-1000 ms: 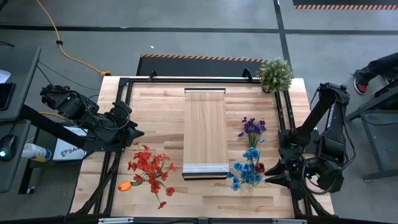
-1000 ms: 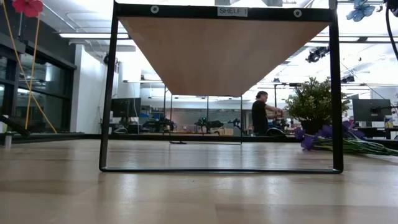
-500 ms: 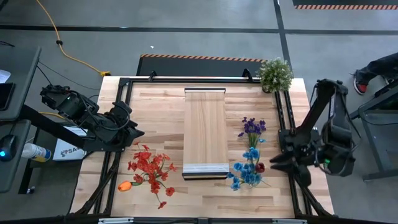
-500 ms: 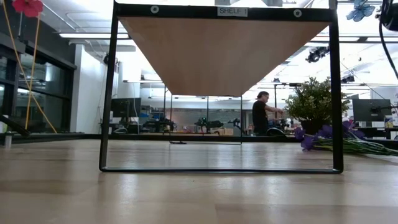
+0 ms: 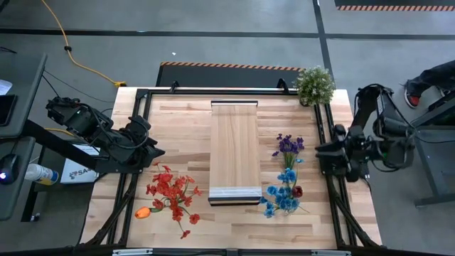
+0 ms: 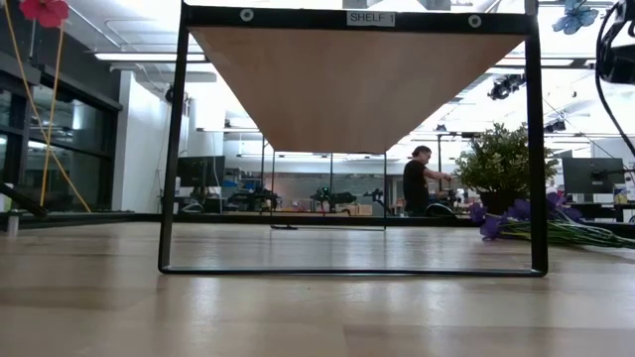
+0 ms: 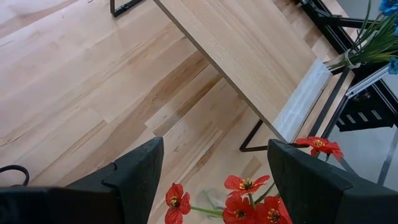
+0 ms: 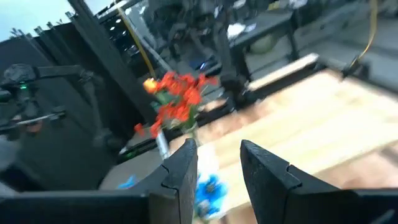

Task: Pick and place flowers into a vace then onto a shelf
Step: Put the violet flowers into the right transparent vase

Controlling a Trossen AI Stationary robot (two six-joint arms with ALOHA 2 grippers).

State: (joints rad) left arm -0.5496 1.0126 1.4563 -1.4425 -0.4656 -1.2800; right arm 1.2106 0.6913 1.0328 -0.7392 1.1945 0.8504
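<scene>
The shelf [image 5: 234, 146] stands raised on a black frame mid-table; the low view shows its underside [image 6: 352, 84]. Red flowers [image 5: 170, 190] and an orange one [image 5: 142, 212] are left of it. Purple flowers [image 5: 288, 144], blue flowers [image 5: 283, 193] and a dark-red one [image 5: 297, 190] are to its right. No vase shows plainly. My left gripper [image 5: 160, 153] hangs open above the table just beyond the red flowers [image 7: 249, 205]. My right gripper [image 5: 320, 149] hovers over the table's right rail, level, pointing across the table, its fingers [image 8: 180, 174] apart with nothing between them.
A bushy green potted plant [image 5: 314, 84] stands at the far right corner. Black frame rails [image 5: 328, 178] run along the table's edges. A person [image 6: 414, 183] works far off in the room behind. Bare wood lies between the shelf and the far edge.
My right gripper has moved from beside the blue flowers at the near right corner toward the far edge along the right rail. It has risen and rolled on the way. The flowers lie as before.
</scene>
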